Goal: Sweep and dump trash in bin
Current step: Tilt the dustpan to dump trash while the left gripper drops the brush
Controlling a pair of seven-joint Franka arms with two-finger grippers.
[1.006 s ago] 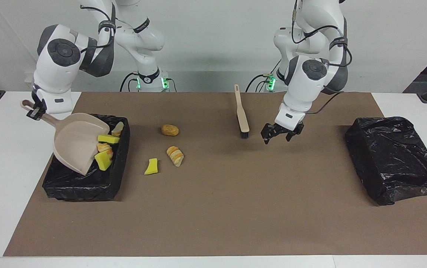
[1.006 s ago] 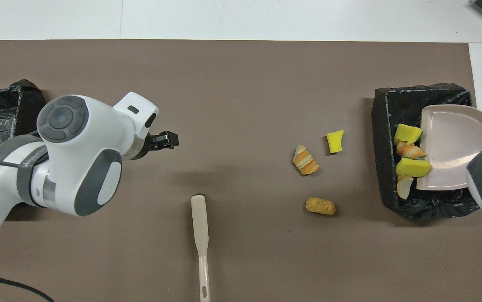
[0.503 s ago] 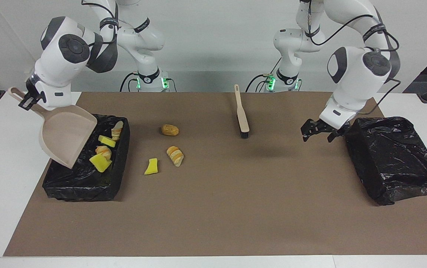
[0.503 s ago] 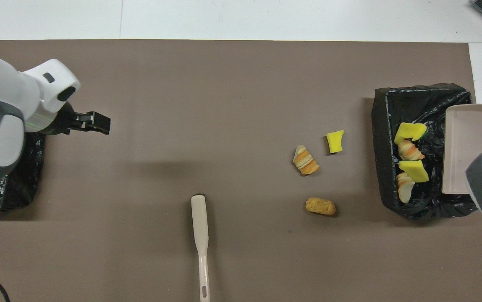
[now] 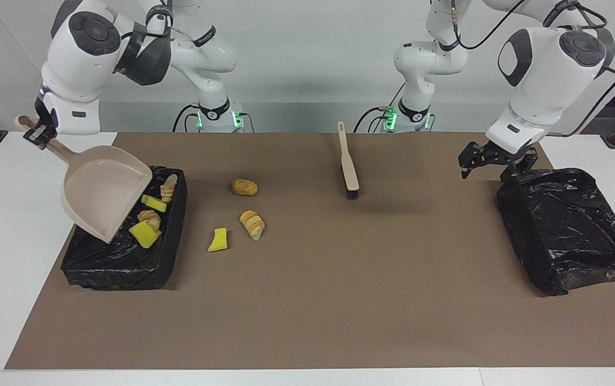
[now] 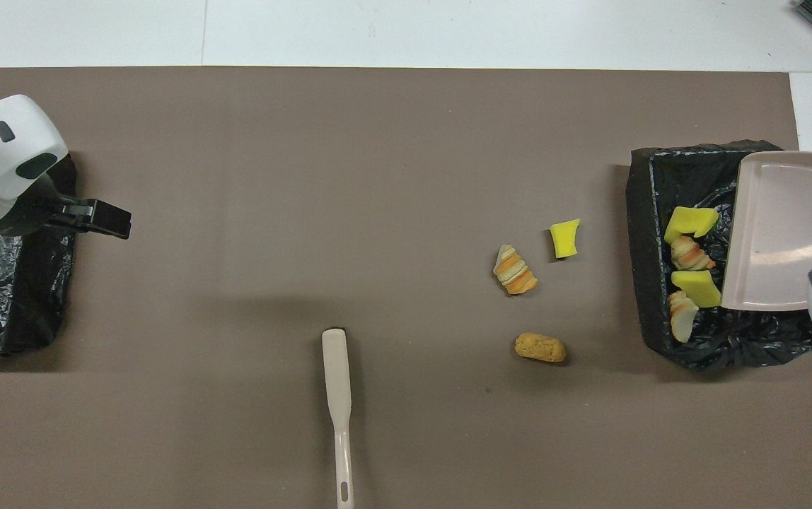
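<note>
Brush (image 5: pixel 348 163) lies alone on mat nearest robots. Right end effector (image 5: pixel 36 132) clamped on dustpan (image 5: pixel 103 197) handle, pan tilted over bin (image 5: pixel 125 257). Left end effector (image 5: pixel 492 161) fingers spread, empty, over edge of second bin (image 5: pixel 570 230). Four trash pieces (image 5: pixel 147 217) in bin; nugget (image 5: pixel 245 187), croissant (image 5: pixel 253 224), sponge (image 5: pixel 218 239) on mat beside it.

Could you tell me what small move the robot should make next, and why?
Probably lower the dustpan, held by the right gripper over the bin, back to the mat beside the leftovers. It looks empty, four pieces already lie in the bin, yet a sponge chunk, a bread piece and a nugget remain. The open left gripper waits away from the brush.
</note>
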